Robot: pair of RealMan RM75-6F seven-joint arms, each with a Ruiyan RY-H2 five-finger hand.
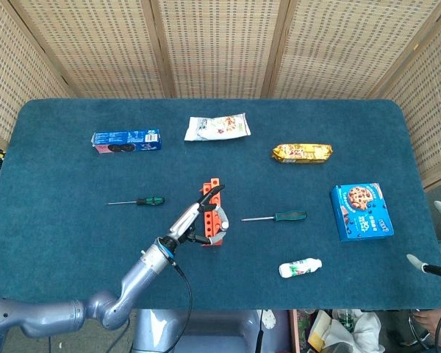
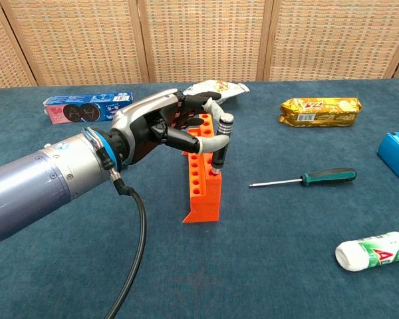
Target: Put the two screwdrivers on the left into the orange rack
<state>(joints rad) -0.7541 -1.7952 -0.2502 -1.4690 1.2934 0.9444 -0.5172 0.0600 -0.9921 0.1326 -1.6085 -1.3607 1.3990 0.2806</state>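
Observation:
The orange rack (image 1: pixel 212 185) (image 2: pixel 203 194) stands mid-table. My left hand (image 1: pixel 195 220) (image 2: pixel 161 127) pinches a grey-and-black-handled screwdriver (image 2: pixel 220 141), which stands with its tip in a hole at the rack's near end and leans slightly right. A second screwdriver (image 1: pixel 140 201), green-and-black handled, lies flat on the blue cloth left of the rack, apart from the hand; the chest view hides it behind my arm. My right hand (image 1: pixel 431 257) shows only at the right edge, off the table, fingers spread and holding nothing.
A third screwdriver (image 1: pixel 276 217) (image 2: pixel 308 178) lies right of the rack. Around it are a white bottle (image 1: pixel 300 268) (image 2: pixel 374 250), a blue cookie box (image 1: pixel 361 212), a gold packet (image 1: pixel 302 153), a white bag (image 1: pixel 217 126) and a blue biscuit pack (image 1: pixel 126 140).

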